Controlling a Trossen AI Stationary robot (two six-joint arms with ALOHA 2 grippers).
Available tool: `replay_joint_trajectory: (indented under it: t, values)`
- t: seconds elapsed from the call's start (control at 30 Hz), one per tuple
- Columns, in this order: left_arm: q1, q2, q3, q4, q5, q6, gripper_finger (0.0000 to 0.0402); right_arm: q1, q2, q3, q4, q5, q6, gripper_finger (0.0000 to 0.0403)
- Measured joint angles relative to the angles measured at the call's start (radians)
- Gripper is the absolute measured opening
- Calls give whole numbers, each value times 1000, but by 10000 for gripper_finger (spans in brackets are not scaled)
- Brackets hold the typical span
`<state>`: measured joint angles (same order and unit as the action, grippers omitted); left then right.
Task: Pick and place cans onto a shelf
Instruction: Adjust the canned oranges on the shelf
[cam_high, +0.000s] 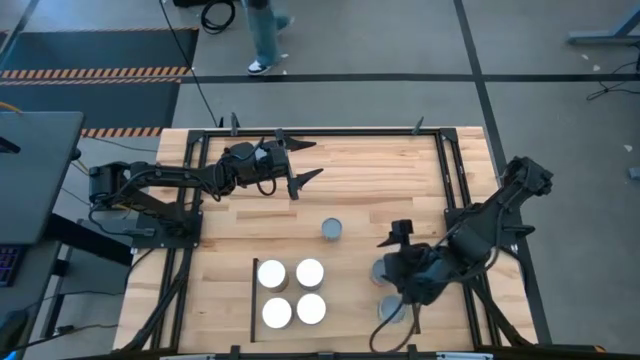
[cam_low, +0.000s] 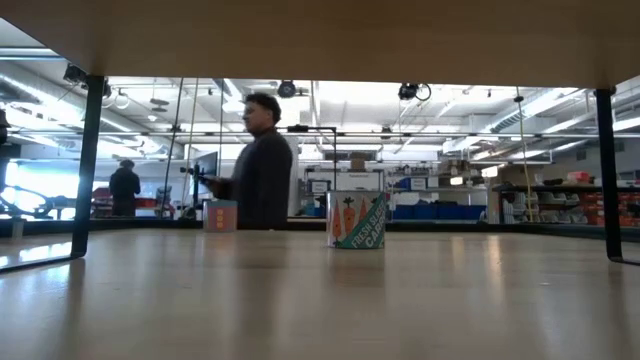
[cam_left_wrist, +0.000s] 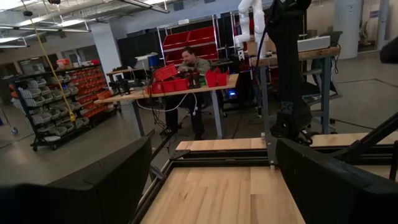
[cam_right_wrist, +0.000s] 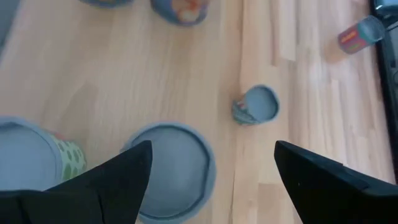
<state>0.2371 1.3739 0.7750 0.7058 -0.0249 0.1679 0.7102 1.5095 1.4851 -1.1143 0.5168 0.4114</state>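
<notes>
**Right arm moving over the grey-top cans, both grippers spread wide**

Right under my right gripper sits a grey-topped can, framed between the two dark fingers, which are spread wide and not touching it. Another grey can with a green-dotted side is just beside it, and a third sits further off on the wood.

From overhead, that gripper hangs near the table's front right, over a couple of grey cans. Four white-topped cans stand in a tight two-by-two block on the shelf, and one grey-top can stands alone mid-table. The low view shows that one with an orange carrot label.

My left gripper waits at the back left, fingers spread, nothing in them. A person walks past behind the table.
</notes>
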Motion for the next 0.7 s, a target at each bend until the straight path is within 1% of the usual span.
replay_joint_trajectory:
  t: [0.2,0.3,0.6,0.7]
  values:
    - [0,0,0,0,0,0,350,-48,60,-6,-26,-64,-53,346]
    - [0,0,0,0,0,0,350,-65,57,-3,-68,-85,-44,346]
    - [0,0,0,0,0,0,350,-91,39,-4,-86,-214,-10,346]
    - [0,0,0,0,0,0,350,-91,39,-4,-70,-212,-26,346]
